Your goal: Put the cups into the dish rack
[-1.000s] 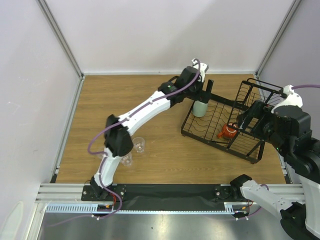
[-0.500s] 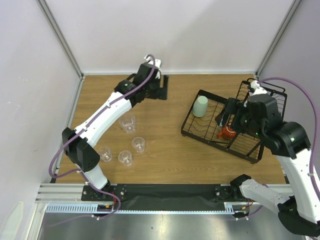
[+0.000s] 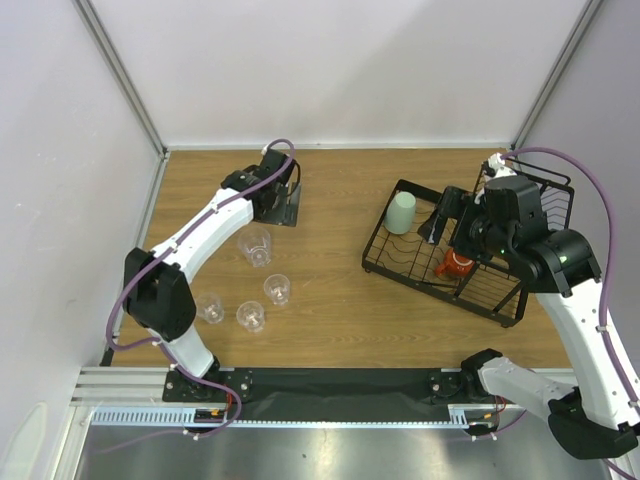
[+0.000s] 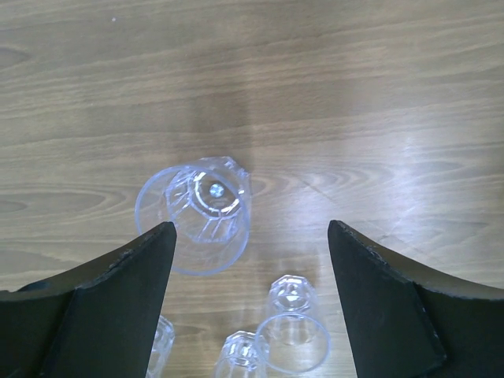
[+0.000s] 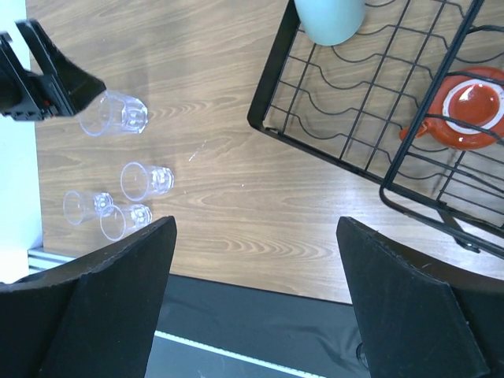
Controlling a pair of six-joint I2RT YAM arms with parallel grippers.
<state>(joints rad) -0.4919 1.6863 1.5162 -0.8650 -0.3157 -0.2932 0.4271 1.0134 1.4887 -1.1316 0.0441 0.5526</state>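
Several clear tumblers stand on the wooden table (image 3: 330,290): one (image 3: 255,247) just below my left gripper (image 3: 285,208), and three more nearer me (image 3: 277,289) (image 3: 250,316) (image 3: 210,307). The left gripper (image 4: 250,230) is open and empty, just above the nearest tumbler (image 4: 197,213). The black wire dish rack (image 3: 385,255) holds the mint-green cup (image 3: 402,212), mouth down, and the orange-red mug (image 3: 456,265). My right gripper (image 3: 440,222) hovers open and empty over the rack. Its wrist view shows its jaws (image 5: 256,224), the mug (image 5: 466,110), the mint cup (image 5: 331,17) and the rack (image 5: 276,130).
The rack's taller basket section (image 3: 545,195) rises at the far right, close to the right arm. White walls close the table on the left, back and right. A black strip (image 5: 260,315) and metal rail run along the near edge.
My left gripper has left the mint cup in the rack and swung left to above the clear tumblers. My right arm has moved in from the right to over the rack.
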